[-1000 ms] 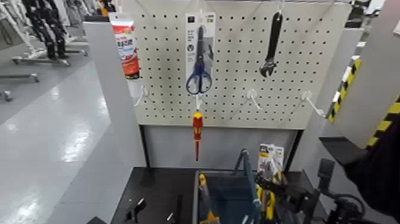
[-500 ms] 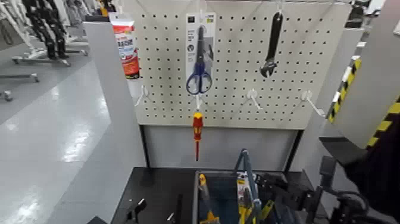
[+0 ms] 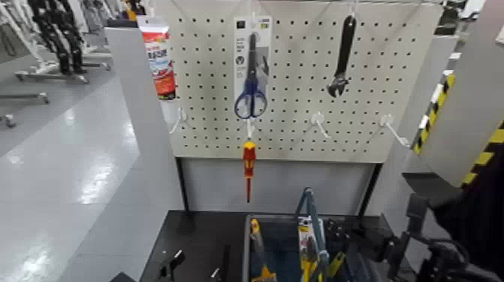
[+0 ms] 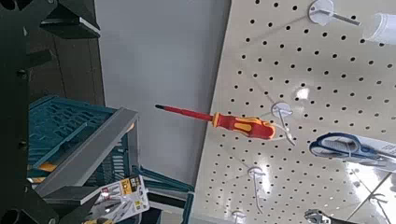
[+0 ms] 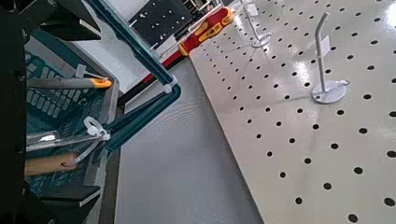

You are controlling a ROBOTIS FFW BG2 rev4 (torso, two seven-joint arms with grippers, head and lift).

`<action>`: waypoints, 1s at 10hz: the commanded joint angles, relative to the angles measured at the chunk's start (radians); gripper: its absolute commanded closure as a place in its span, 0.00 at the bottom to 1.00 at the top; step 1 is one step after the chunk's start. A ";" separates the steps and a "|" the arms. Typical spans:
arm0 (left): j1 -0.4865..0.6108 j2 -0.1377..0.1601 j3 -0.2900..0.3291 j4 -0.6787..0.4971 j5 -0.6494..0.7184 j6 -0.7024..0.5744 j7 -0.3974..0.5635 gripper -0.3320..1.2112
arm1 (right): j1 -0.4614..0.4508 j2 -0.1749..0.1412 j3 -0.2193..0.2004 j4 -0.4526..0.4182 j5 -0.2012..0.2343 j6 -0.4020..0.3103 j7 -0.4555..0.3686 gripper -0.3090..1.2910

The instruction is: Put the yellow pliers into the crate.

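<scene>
Pliers inside the crate, to the left of right gripper

The yellow pliers lie in the crate, toward the bench's right edge, card to the pegboard. Right gripper, the nearer one, is empty, its fingers apart; the upright handle seems beyond them. Probably it should withdraw rightward. Left gripper waits open, by the crate's left.

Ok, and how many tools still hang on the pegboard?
3: the blue-handled scissors upper middle, the adjustable wrench to their right, the red-and-yellow screwdriver below the scissors.
</scene>
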 commanded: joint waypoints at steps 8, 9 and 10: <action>0.006 0.008 -0.004 -0.006 -0.002 -0.009 -0.004 0.29 | 0.359 0.072 0.009 -0.195 0.120 -0.532 -0.363 0.28; 0.004 0.011 -0.007 -0.008 -0.002 -0.009 -0.004 0.29 | 0.408 0.086 0.023 -0.191 0.122 -0.631 -0.403 0.28; 0.006 0.012 -0.004 -0.009 -0.002 -0.007 -0.006 0.29 | 0.457 0.092 0.045 -0.189 0.126 -0.700 -0.444 0.28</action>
